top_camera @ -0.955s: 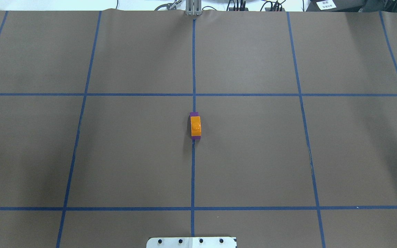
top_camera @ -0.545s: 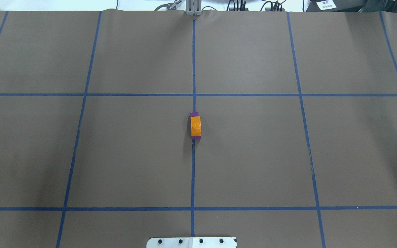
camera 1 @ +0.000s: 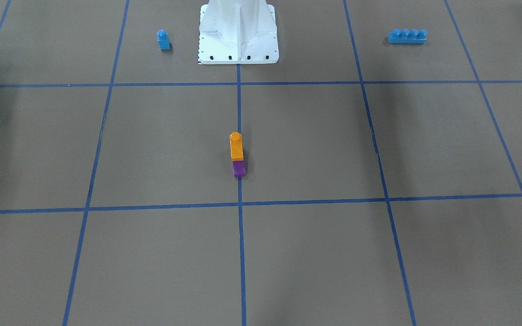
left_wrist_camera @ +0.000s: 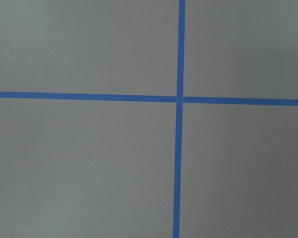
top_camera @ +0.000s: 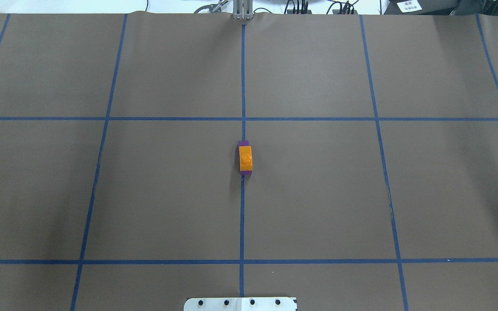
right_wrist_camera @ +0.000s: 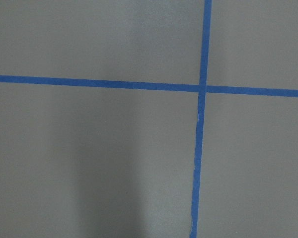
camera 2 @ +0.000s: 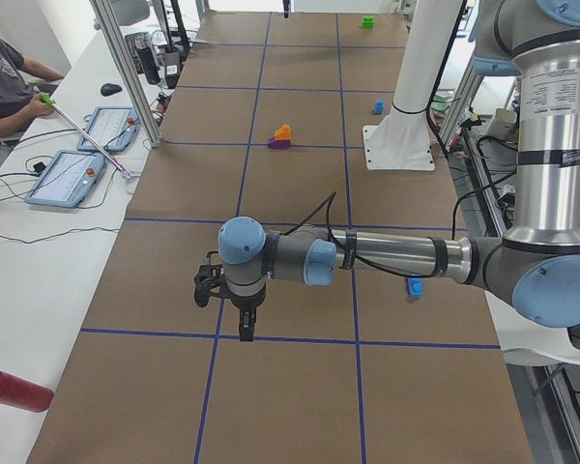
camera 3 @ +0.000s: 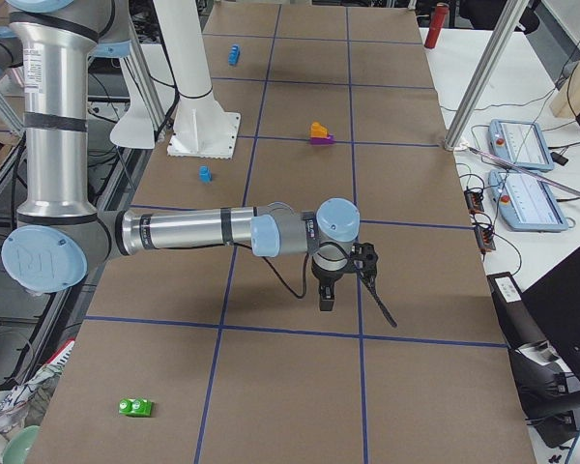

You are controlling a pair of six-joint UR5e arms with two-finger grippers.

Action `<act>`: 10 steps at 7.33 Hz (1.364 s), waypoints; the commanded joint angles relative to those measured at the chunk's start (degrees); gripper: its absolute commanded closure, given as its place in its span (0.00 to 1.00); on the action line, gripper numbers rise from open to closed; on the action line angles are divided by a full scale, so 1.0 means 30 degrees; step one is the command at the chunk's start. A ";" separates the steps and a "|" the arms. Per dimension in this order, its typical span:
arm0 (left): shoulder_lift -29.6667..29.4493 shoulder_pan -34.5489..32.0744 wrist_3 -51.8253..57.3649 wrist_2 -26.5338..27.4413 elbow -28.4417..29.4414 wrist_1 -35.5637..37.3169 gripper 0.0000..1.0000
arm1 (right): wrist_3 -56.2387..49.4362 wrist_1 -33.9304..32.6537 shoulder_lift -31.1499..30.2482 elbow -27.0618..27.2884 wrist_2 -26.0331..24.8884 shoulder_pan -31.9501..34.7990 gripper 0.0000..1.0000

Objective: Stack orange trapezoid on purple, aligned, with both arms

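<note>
Overhead exterior, table [top_camera: 318, 194]: brown paper with a blue tape grid.
Pedestal [camera 1: 238, 31]: white, at the robot's edge.
Left arm [camera 2: 396, 256]: stretched low, well to one side of the pedestal.
Right arm [camera 3: 193, 230]: likewise, on the other side.
Left gripper [camera 2: 246, 327]: pointed down; opening could not be told.
Right gripper [camera 3: 326, 295]: the same, could not be told.
Purple brick [camera 1: 239, 168]: straight out from the pedestal, on the centre tape line.
Orange trapezoid [top_camera: 245, 157]: seated on the purple brick.
Progress: stacking looked done; only alignment seemed left to check.
</note>
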 commanded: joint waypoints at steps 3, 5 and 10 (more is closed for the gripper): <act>-0.0007 -0.0008 0.0018 -0.0070 0.0165 -0.0105 0.00 | 0.0234 -0.0028 -0.0165 -0.0189 -0.0082 0.0001 0.00; 0.0052 0.0108 0.0076 0.0105 0.0629 -0.0135 0.00 | 0.0234 -0.0028 -0.0195 -0.0248 -0.0111 0.0001 0.00; -0.0037 0.0109 0.0105 -0.0041 0.0428 -0.0309 0.00 | 0.0234 -0.0028 -0.0048 -0.0540 -0.0404 0.0001 0.00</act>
